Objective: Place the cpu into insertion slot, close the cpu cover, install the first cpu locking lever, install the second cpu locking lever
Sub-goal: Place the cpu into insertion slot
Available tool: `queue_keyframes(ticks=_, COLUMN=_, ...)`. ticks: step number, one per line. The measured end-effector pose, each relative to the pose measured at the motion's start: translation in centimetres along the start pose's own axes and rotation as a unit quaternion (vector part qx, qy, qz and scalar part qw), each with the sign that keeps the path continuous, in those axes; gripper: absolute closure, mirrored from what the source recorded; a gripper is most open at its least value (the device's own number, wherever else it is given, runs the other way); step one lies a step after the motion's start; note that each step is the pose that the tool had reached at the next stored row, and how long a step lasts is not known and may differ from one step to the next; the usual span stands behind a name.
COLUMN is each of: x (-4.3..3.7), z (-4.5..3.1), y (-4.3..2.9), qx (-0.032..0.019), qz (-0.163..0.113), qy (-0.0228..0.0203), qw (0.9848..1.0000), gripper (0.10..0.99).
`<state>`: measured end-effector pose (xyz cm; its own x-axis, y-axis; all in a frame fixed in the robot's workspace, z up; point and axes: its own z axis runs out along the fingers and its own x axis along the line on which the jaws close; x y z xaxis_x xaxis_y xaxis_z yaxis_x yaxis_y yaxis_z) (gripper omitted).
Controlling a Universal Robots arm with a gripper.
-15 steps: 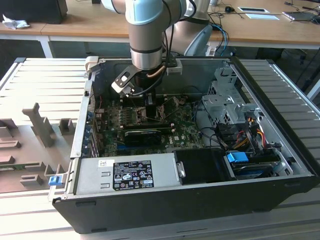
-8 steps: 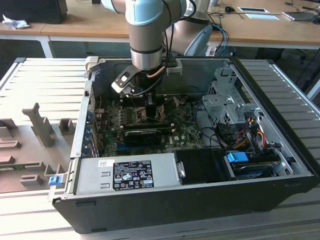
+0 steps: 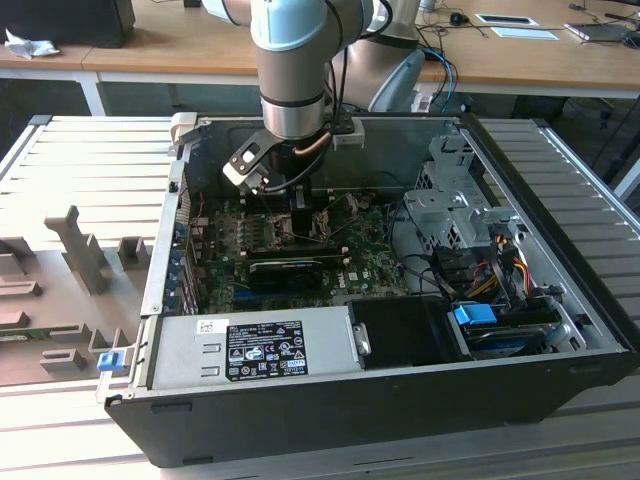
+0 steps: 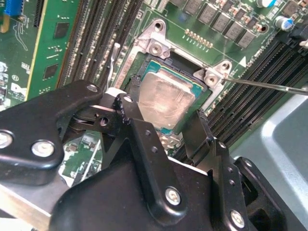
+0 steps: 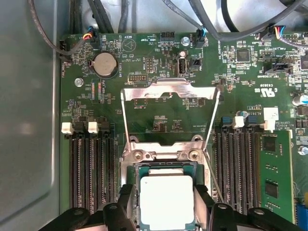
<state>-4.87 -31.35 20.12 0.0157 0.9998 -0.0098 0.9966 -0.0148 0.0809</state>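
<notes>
The cpu [image 5: 166, 202] [image 4: 166, 98], a square chip with a silver top, lies in or just over the insertion slot [image 5: 163, 155] [image 4: 159, 45]. My gripper [image 5: 166, 192] [image 4: 166, 103] [image 3: 300, 215] straddles it, and its black fingers [image 5: 127, 204] stand open at two opposite edges of the chip, not shut on it. Beyond the socket the cpu cover [image 5: 168, 91], a silver frame with a window, stands swung up on its hinge. A thin locking lever [image 5: 211, 173] [image 4: 269, 85] sticks out raised beside the socket.
Black memory slots [image 5: 91, 168] [image 5: 236, 163] run along both sides of the socket. A coin battery [image 5: 106, 64] and cables lie past the cover. The grey case wall [image 5: 29, 120] is close by. A long black card [image 3: 290, 270], power supply [image 3: 260, 345] and drive cage [image 3: 450, 200] fill the case.
</notes>
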Motion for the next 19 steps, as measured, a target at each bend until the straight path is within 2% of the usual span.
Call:
queue_keyframes(ticks=16, x=-0.20, z=-0.17, y=-0.32, qx=0.0000, qz=0.000, qy=0.0000, qw=1.0000, gripper=0.475)
queue_keyframes(ticks=19, x=-0.21, z=-0.79, y=-0.27, qx=0.0000, qz=0.000, qy=0.0001, qw=1.0000, gripper=0.490)
